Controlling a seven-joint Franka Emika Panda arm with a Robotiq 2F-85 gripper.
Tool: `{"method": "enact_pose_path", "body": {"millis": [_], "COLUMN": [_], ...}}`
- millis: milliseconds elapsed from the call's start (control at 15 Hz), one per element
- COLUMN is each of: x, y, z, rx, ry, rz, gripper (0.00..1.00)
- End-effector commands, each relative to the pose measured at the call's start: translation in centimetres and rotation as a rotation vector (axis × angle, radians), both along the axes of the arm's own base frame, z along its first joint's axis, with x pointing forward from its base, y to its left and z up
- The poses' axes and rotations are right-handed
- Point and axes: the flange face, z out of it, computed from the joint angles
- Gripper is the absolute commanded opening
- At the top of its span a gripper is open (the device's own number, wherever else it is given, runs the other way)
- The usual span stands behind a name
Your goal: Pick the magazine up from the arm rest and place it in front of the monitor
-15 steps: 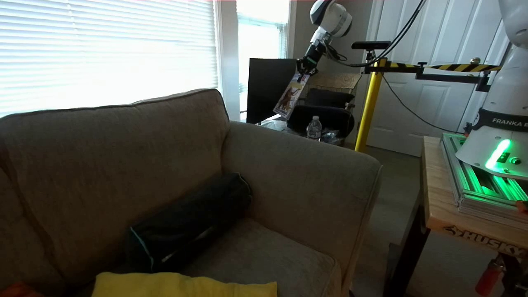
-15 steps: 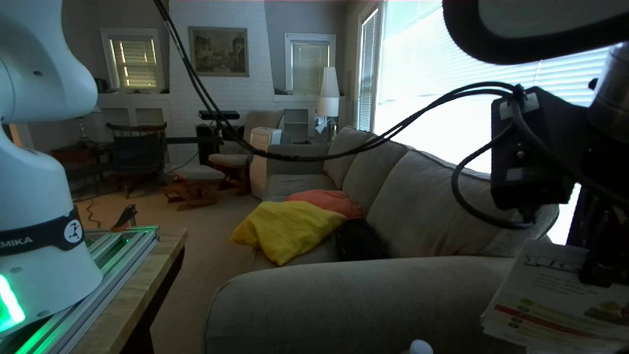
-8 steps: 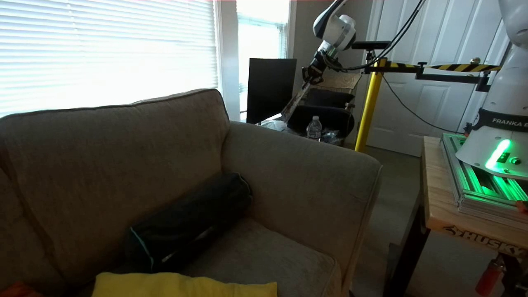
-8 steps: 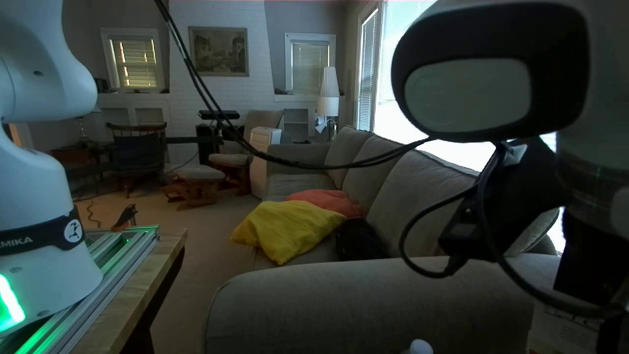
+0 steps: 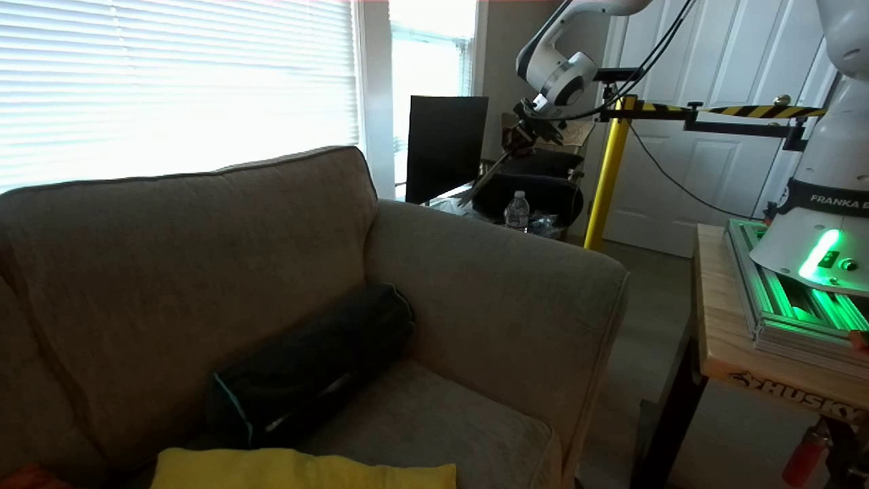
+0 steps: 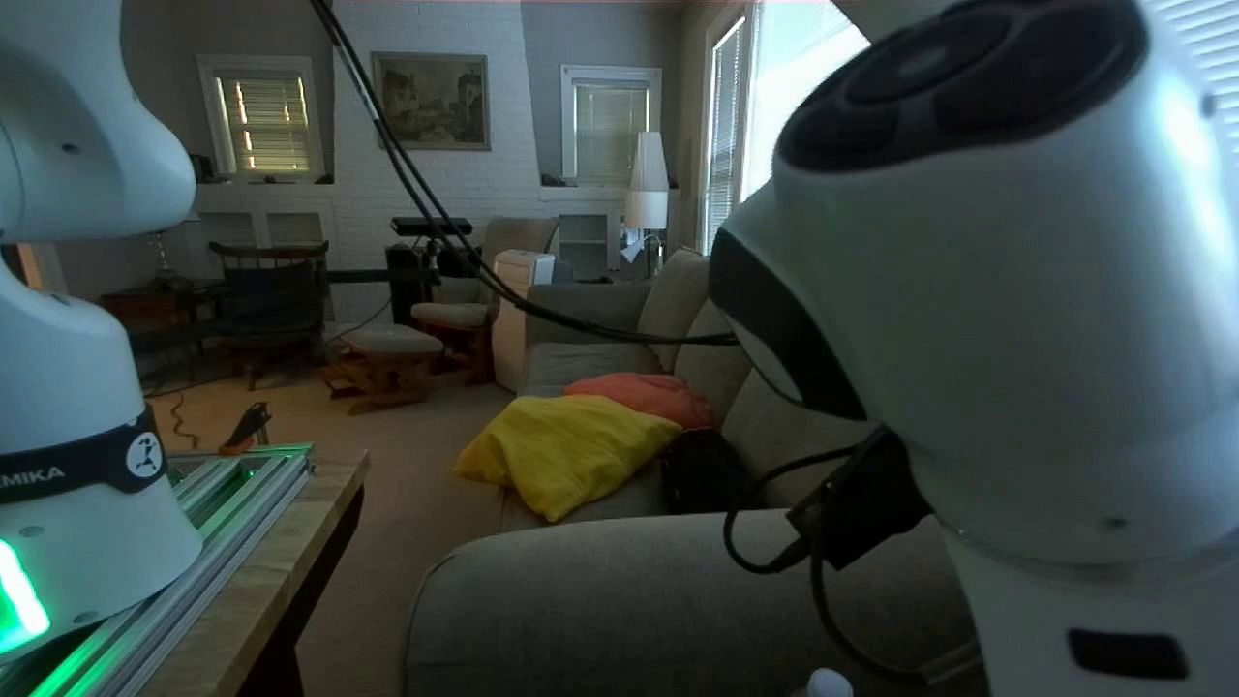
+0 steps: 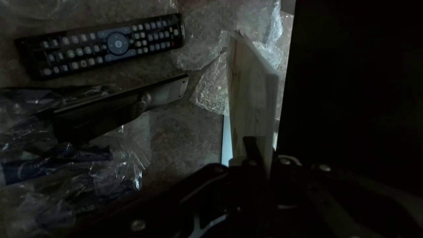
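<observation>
Pale paper: your magazine point(image 7: 252, 99) now shows edge, no longer cover, in an exterior view, the monitor point(image 5: 447, 146) at its ten o'clock. Your fingers point(image 7: 252, 150), nearly together, pinch one end; the turn likely readies it for lowering.

In an exterior view, the blinds point(image 5: 176, 88) on the left let in daylight so white that it washes out their lower part. The sofa point(image 5: 170, 272) is in brown shade, and the monitor point(image 5: 445, 146) looks plain dark. A green lamp point(image 5: 819, 252) on my base point(image 5: 848, 224) glows onto the metal frame point(image 5: 801, 327). My wrist view is dim: my gripper point(image 7: 262, 155) is nearly black, the magazine point(image 7: 249, 96) looks pale and a bit blurry, the plastic wrap point(image 7: 211, 89) has shiny spots, and the right side is too dark to make out.
</observation>
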Motion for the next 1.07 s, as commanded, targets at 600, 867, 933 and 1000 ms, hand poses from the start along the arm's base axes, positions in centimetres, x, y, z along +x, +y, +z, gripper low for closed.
{"method": "enact_pose_path", "body": {"millis": [600, 867, 933, 1000], "x": [-1.4, -1.9, -1.9, -2.0], "y": [-2.1, -3.5, -3.8, -4.0], "z": [-6.1, -8.0, -8.6, -9.2], "rx": [0.022, -0.020, -0.030, -0.038], "ry": [-0.111, -0.131, -0.140, -0.146], "rz": [0.061, 0.084, 0.091, 0.095], "gripper": [0.01, 0.01, 0.01, 0.01]}}
